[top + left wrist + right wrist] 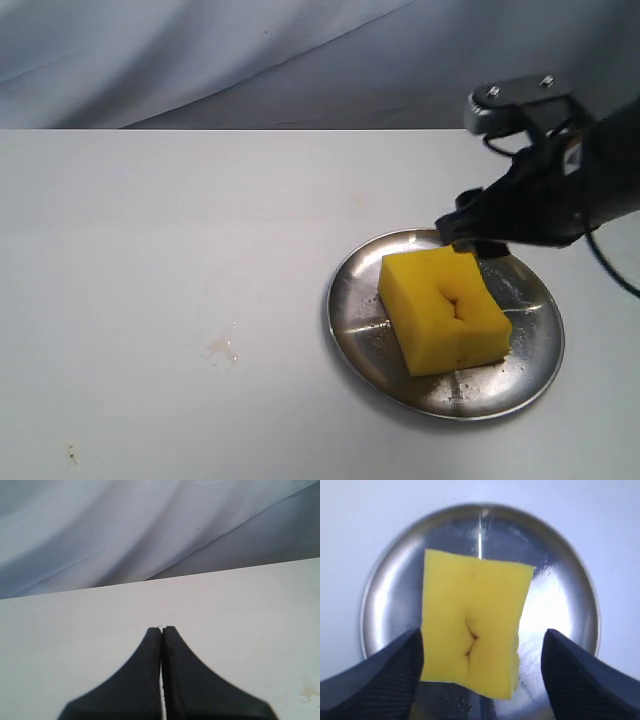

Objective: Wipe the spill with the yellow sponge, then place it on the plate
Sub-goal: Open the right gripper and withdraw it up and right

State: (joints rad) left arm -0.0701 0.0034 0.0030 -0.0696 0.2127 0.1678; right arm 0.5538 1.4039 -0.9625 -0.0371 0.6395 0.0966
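Observation:
The yellow sponge [445,310] lies flat on the silver plate [530,310], a dent in its top face. My right gripper [470,232] hangs over the plate's far rim, open, not touching the sponge. In the right wrist view the sponge [470,615] sits on the plate [385,595] between the spread fingers of the right gripper [482,635]. The spill [220,350] is a small pale blot on the white table, left of the plate. My left gripper [161,629] is shut on nothing above bare table; the exterior view does not show it.
The white table [150,220] ends at a far edge, with a grey-blue cloth backdrop [250,50] behind it. A tiny dark speck [70,455] lies near the front left corner.

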